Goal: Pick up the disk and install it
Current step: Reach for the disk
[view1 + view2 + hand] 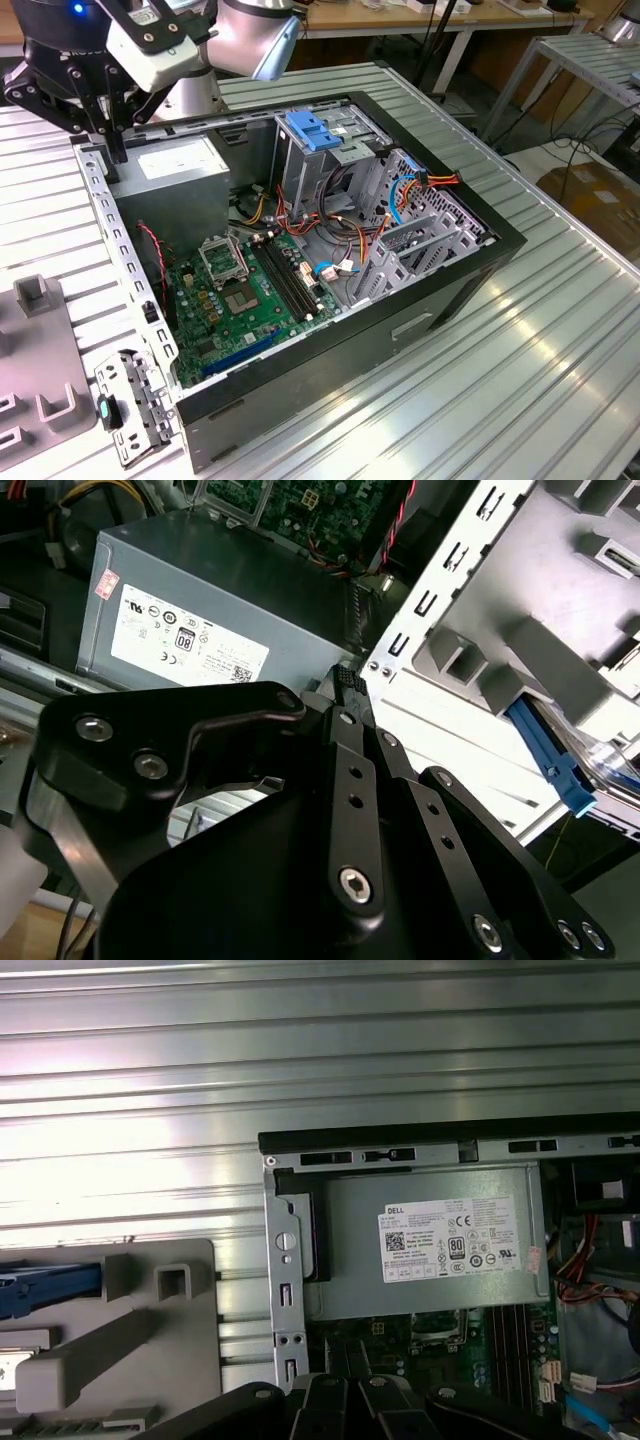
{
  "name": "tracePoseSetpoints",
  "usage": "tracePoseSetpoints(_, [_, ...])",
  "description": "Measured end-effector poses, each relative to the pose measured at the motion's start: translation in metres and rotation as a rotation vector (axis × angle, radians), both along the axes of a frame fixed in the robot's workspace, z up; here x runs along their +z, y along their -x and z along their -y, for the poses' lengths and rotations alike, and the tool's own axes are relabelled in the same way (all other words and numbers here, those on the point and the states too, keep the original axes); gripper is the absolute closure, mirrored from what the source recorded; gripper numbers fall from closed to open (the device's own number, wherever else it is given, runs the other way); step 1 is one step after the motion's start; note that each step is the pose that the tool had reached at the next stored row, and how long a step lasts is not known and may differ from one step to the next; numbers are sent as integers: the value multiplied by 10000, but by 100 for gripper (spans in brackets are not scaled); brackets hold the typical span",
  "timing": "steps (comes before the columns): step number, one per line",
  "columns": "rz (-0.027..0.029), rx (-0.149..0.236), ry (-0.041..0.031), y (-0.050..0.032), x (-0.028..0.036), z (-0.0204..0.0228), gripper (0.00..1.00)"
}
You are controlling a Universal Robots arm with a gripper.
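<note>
The disk (560,770) lies in a grey moulded fixture (520,650) beside the open computer case, and its blue side rail shows past the fixture's posts. That blue rail also marks the disk (45,1290) in the first wrist view. My gripper (345,680) hangs over the case's rear corner next to the power supply, a short way from the disk. It is shut and holds nothing. In the exterior view the gripper (110,140) sits above the case frame at the far left.
The open computer case (480,235) lies on a ribbed metal table (560,350). Inside are a grey power-supply box (175,165), a green motherboard (240,300), loose cables, and a drive cage with a light-blue bracket (315,130). The grey fixture (40,370) stands at the exterior view's left.
</note>
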State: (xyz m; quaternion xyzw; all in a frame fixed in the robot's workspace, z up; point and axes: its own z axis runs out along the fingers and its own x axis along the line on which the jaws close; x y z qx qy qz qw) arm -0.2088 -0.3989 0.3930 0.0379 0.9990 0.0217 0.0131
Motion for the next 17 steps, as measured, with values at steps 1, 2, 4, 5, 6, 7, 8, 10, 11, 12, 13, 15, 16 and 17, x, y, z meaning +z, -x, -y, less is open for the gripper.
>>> tracePoseSetpoints(1, [0, 0, 0, 7, 0, 0, 89])
tracePoseSetpoints(2, [0, -1, 0, 19, 0, 0, 89])
tracePoseSetpoints(4, [0, -1, 0, 38, 0, 0, 89])
tracePoseSetpoints(5, [0, 0, 0, 48, 0, 0, 89])
tracePoseSetpoints(6, [0, 0, 0, 54, 0, 0, 89])
tracePoseSetpoints(7, [0, 0, 0, 63, -1, 0, 89])
tracePoseSetpoints(8, [0, 1, 0, 70, -1, 0, 89])
tracePoseSetpoints(10, [0, 0, 0, 91, -1, 0, 89])
tracePoseSetpoints(11, [0, 0, 0, 98, -1, 0, 89])
tracePoseSetpoints(12, [0, 0, 0, 106, -1, 0, 89])
tracePoseSetpoints(13, [0, 0, 0, 114, -1, 0, 89])
tracePoseSetpoints(15, [0, 0, 0, 130, -2, 0, 89])
tracePoseSetpoints(16, [0, 0, 0, 144, -3, 0, 89])
tracePoseSetpoints(17, [0, 0, 0, 151, -3, 0, 89])
